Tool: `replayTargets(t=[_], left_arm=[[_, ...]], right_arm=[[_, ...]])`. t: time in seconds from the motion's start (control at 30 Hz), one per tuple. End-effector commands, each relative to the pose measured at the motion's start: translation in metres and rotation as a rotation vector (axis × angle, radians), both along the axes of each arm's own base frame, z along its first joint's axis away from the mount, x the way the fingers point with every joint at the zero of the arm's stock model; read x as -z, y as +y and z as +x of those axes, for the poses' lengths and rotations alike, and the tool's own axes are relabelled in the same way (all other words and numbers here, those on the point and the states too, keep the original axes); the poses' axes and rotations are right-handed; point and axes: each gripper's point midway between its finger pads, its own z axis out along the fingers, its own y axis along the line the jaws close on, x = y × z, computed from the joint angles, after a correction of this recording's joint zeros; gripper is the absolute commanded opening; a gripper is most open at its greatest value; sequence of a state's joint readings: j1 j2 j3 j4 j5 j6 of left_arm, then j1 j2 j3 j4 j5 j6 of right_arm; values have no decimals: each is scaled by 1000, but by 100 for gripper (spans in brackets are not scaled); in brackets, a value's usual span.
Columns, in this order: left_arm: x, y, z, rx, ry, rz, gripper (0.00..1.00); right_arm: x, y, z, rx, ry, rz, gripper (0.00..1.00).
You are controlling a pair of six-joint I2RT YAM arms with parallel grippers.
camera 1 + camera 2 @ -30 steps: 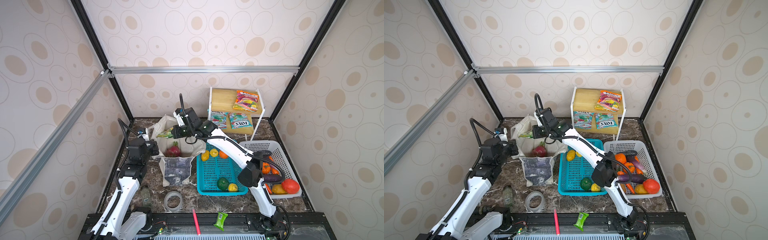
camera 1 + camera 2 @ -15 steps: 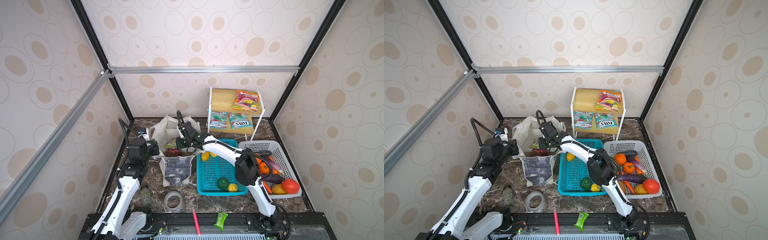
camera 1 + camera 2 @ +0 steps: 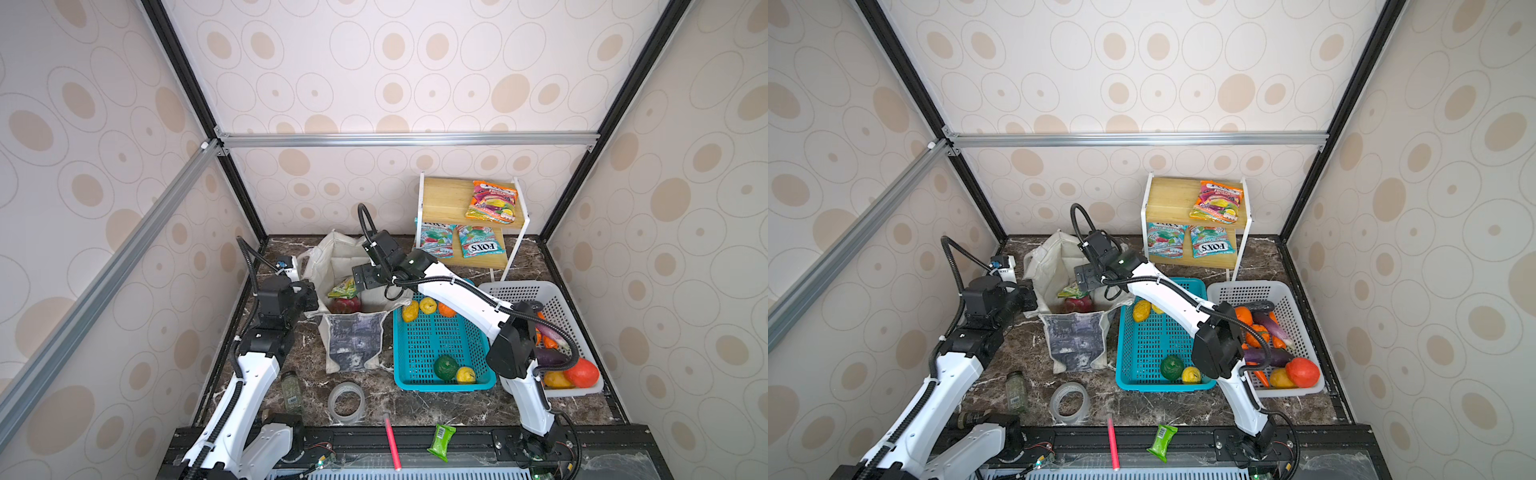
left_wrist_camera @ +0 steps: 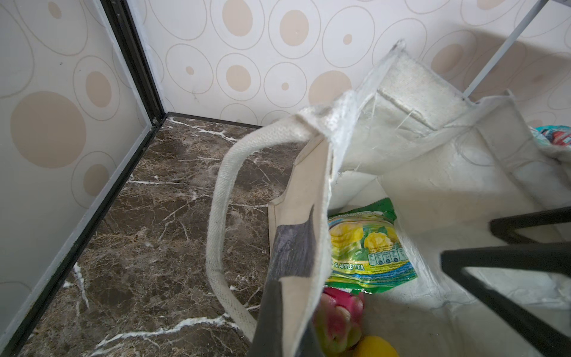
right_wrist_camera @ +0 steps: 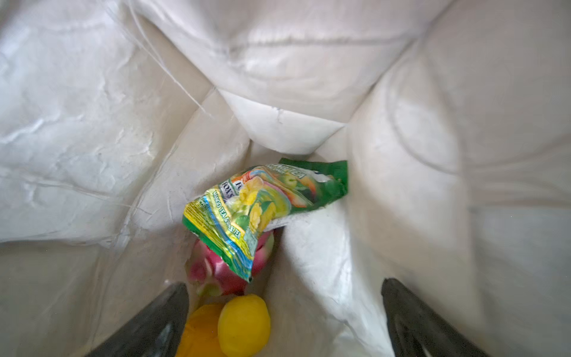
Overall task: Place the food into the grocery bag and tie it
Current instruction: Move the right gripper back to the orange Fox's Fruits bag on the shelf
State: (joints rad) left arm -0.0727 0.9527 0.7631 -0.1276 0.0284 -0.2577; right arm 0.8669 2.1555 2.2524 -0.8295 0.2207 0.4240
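Glossy packet (image 5: 265, 213) in soft canvas bag (image 5: 92, 123)

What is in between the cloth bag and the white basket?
The teal basket sits there. Both top views show it on the tabletop between the grocery bag and the white basket.

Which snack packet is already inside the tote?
The green packet, lying on the dragon fruit in the grocery bag; the orange packet and both teal packets sit on the shelf.
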Motion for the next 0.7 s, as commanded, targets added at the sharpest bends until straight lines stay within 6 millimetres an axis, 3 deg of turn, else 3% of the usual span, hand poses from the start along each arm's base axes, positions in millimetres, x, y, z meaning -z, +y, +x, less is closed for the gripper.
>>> replayTargets(t=[0.0, 0.07, 0.13, 0.2, 0.27, 0.4, 0.67], left_arm=[[-17, 3, 3, -14, -43, 0, 0], [-18, 3, 3, -12, -44, -2, 0], [-17, 2, 3, -9, -42, -3, 0], [-18, 2, 3, -8, -44, -4, 0], [-17, 2, 3, -8, -44, -3, 0], [-18, 1, 3, -4, -49, -6, 0], [-18, 1, 3, -2, -50, -9, 0]], right_arm=[[-33, -47, -24, 32, 15, -157, 89], [-53, -54, -33, -1, -1, -145, 72], [-78, -69, -37, 31, -52, -121, 71], [-104, -88, -39, 68, -148, -101, 76], [-122, -102, -41, 64, -242, -82, 100], [-146, -147, -35, 120, -265, -19, 100], [-172, -257, 6, 384, -296, 35, 100]])
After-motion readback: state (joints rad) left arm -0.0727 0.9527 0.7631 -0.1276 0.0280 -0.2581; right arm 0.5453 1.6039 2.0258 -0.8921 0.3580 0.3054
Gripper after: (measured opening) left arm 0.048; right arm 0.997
